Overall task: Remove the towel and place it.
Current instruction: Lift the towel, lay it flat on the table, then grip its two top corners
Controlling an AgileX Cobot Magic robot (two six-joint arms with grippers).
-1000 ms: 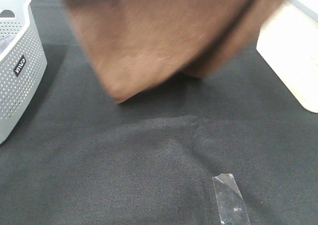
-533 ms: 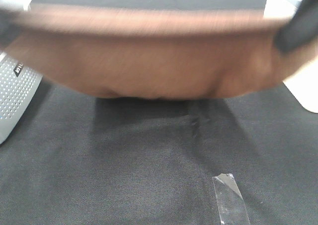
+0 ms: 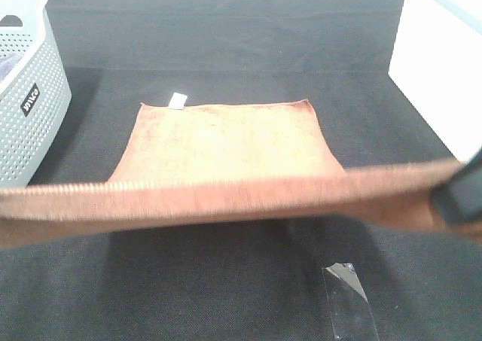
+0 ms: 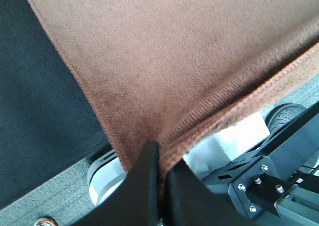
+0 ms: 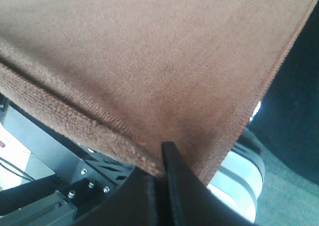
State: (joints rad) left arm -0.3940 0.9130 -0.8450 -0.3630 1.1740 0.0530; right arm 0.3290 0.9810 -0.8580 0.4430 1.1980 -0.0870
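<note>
While gripping the reddish-brown towel [image 3: 226,141] at its two near corners, holding that near edge up off the black-covered desk [image 3: 226,47], stretched taut and blurred right across the exterior view. Far half lying flat on the desk, small white tag [image 3: 178,100] at the far left corner. Clamped tight on one corner with the left end effector [image 4: 160,161], hem running straight into the closed jaws. Same on the other side with the right end effector [image 5: 160,171], pinched on the hem. Off to the left, apart from the towel, a grey perforated basket [image 3: 30,108]. Nearer the camera, a strip of clear tape [image 3: 348,299] stuck to the desk.
</note>
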